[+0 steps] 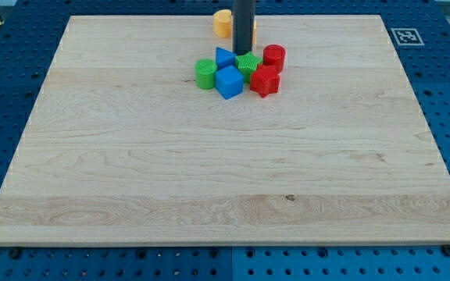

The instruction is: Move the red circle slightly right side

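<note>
So my tip (241, 53) is down near the view's top, just left of the red circle (273, 57) and not obviously touching it; it's a bare rod, no jaws. A green star-ish block (248, 64) sits right below it, with a blue triangle (224, 56), blue cube (229, 82), green cylinder (205, 74) and a chunky red block (265, 80) clustered around. A yellow block (223, 23) peeks out behind the rod on the wooden board (225, 172).

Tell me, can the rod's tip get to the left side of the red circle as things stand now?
Yes, probably directly. My tip stands left of the red circle, and the space between them is open; the green block sits in front of my tip.
</note>
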Tool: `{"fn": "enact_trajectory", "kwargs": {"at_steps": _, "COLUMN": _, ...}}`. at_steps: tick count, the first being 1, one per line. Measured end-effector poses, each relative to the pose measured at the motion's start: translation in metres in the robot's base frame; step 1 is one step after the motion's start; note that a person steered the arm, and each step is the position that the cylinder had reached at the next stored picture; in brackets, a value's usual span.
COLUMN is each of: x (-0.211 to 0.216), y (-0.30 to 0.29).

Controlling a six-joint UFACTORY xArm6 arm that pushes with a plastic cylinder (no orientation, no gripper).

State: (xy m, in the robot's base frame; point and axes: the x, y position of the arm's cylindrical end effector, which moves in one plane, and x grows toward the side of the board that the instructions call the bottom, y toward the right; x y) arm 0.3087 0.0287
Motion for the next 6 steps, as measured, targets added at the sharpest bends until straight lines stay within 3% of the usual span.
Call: {"fn": "enact_trajectory", "kwargs": {"at_steps": 6, "x": -0.006, "y": 0.034}}
